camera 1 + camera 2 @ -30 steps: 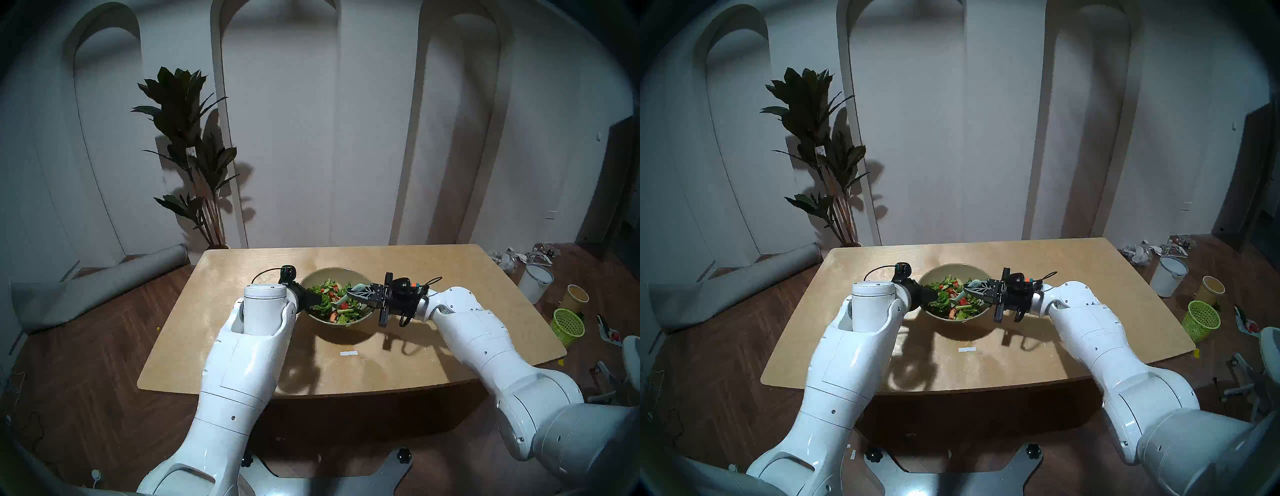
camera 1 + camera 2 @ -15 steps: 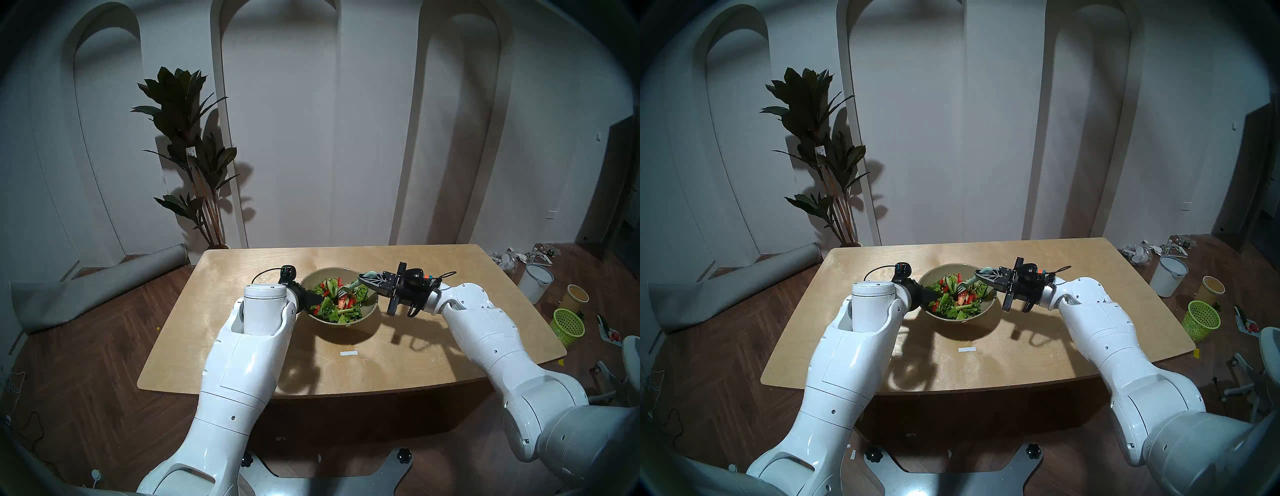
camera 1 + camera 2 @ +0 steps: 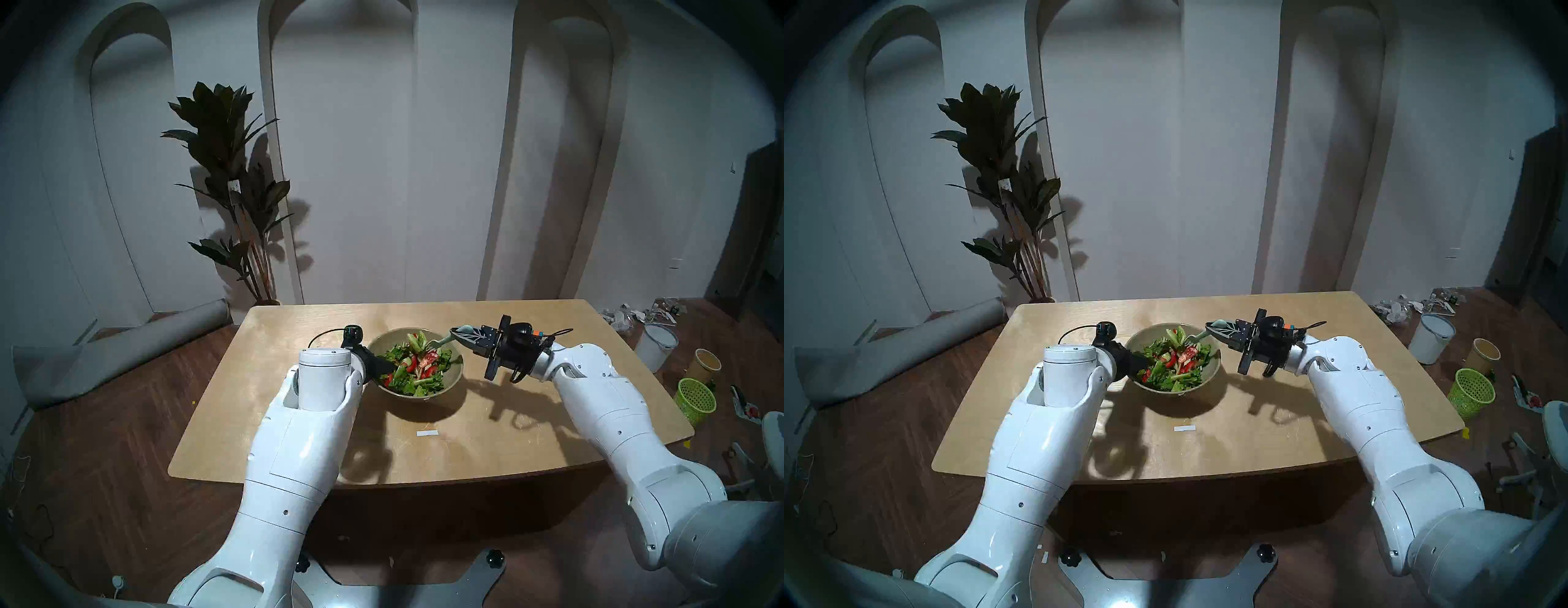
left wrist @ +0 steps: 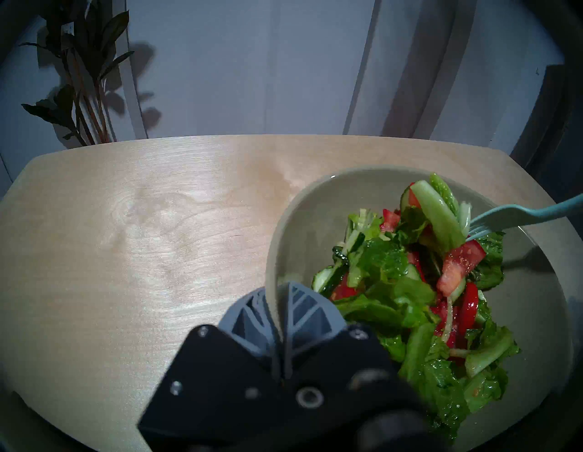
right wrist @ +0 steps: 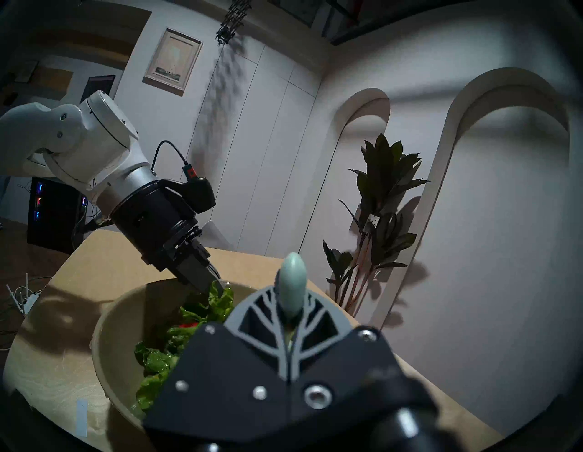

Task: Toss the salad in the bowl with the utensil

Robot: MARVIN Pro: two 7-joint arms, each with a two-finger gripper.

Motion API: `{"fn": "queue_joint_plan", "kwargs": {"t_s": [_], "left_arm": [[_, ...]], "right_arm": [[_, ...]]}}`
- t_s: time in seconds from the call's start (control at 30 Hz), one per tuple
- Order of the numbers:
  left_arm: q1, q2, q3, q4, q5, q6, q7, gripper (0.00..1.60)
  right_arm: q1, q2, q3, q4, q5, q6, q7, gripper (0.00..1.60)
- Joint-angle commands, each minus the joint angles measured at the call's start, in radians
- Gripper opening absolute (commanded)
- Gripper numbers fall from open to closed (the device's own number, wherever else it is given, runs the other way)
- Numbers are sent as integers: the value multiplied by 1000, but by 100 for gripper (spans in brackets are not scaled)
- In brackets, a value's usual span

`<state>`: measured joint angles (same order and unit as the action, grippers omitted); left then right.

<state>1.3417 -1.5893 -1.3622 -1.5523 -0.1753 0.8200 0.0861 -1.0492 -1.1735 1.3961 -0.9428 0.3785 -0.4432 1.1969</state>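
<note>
Lifted rightward, right gripper (image 3: pixel 460 335) raises fork (image 3: pixel 445 339) from salad (image 3: pixel 413 367)

Bare table (image 3: pixel 488 433) around bowl (image 3: pixel 454 373); left hand (image 3: pixel 384 368) blocks near-left rim.

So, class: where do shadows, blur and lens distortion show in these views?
Head views: arm shadows fall on the table toward the robot, straight edges bow, corners go dark. Left wrist: the salad is sharp, the left claw soft. Right wrist: the fork handle blurs up close.
</note>
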Motion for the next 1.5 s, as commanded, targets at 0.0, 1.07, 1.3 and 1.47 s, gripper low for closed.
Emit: {"fn": "queue_joint_plan", "kwargs": {"t_s": [0.0,1.07,1.3,1.47], "left_arm": [[-11,-2,2,-8,0,2,-1,0],[-10,-2,2,-7,0,1,-1,0],[-10,-2,2,-7,0,1,-1,0],[-10,-2,2,-7,0,1,-1,0]], "right_arm": [[-11,18,30,-97,42,35,13,0],[204,-132,-41,283,-9,24,79,0],[179,-173,-30,294,64,139,154,0],[147,-179,-23,263,114,234,201,0]]}}
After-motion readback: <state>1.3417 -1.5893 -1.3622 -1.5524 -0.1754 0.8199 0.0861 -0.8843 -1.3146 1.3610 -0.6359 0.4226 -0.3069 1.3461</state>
